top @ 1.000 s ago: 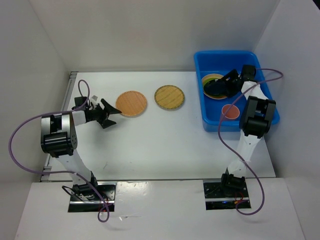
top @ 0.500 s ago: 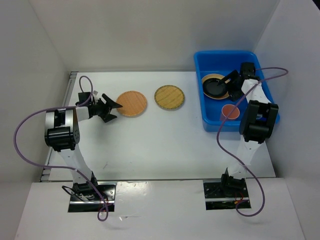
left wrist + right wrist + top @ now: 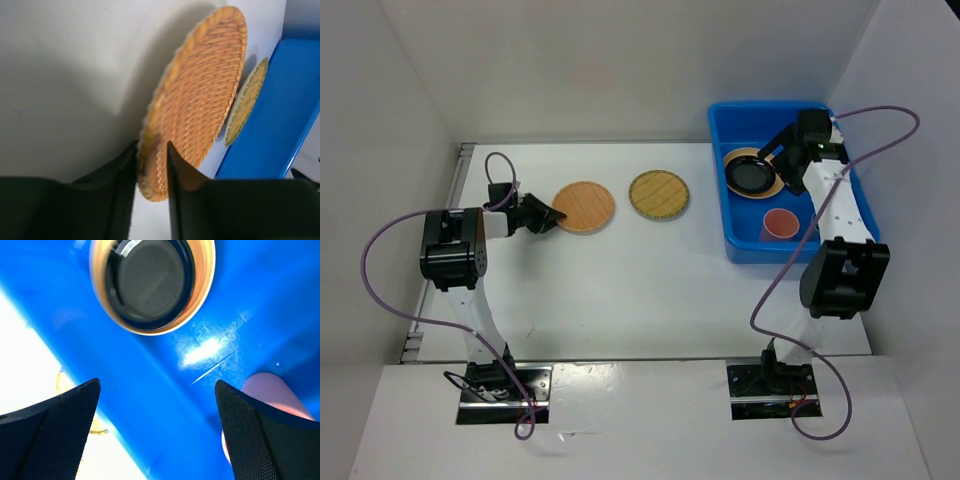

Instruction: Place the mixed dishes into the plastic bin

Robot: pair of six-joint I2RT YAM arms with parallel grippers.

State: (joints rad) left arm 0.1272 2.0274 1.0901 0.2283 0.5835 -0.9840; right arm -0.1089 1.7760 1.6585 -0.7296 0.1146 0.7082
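Observation:
An orange woven plate [image 3: 583, 206] lies on the white table, and my left gripper [image 3: 548, 215] is shut on its left rim. The left wrist view shows both black fingers pinching that rim [image 3: 152, 165]. A yellow-green bamboo plate [image 3: 658, 194] lies just to its right, apart from it. The blue plastic bin [image 3: 770, 108] at the far right holds a black plate [image 3: 752, 173] stacked on a tan one, and a pink cup [image 3: 779, 223]. My right gripper [image 3: 776, 150] hangs open and empty above the bin, over the black plate [image 3: 147, 282].
White walls close in the table on the left, back and right. The bin's near-left wall [image 3: 165, 405] stands between the table top and the dishes inside. The pink cup [image 3: 272, 390] sits close to my right gripper's right finger.
My left gripper moved right to the orange woven plate and closed on its rim. My right gripper drew back from the black plate in the bin and opened wider.

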